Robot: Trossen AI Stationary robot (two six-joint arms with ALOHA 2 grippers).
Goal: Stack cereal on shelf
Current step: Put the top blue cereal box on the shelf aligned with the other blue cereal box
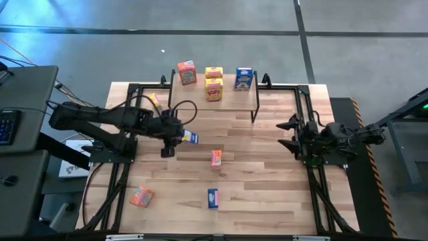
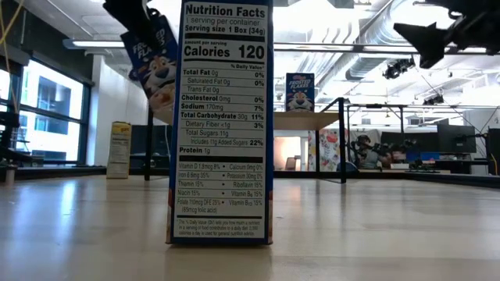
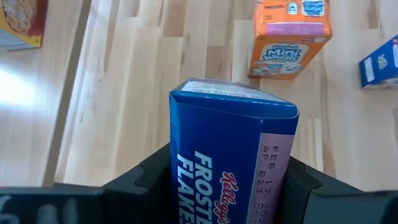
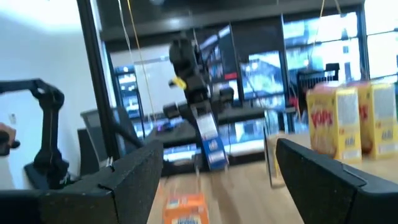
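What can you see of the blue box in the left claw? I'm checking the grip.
The blue Frosted Flakes box is small glossy cardboard with white lettering and a pink date panel. It is pinched between the left claw's dark fingers, lifted clear of the wooden table, hanging tilted, flaps shut, apparently undamaged.

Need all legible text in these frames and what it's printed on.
"Nutrition Facts", "Calories 120": blue box standing nearest the low camera.
"FROSTED FLAKES": blue box held in the left gripper.
"Mini": orange box on the table.
"POPS": yellow box on the shelf.
Other print is legible too, such as "Sodium 170mg" on the nearest box and "Kellogg's" and "FEB 17" on the held one; some is too blurred.
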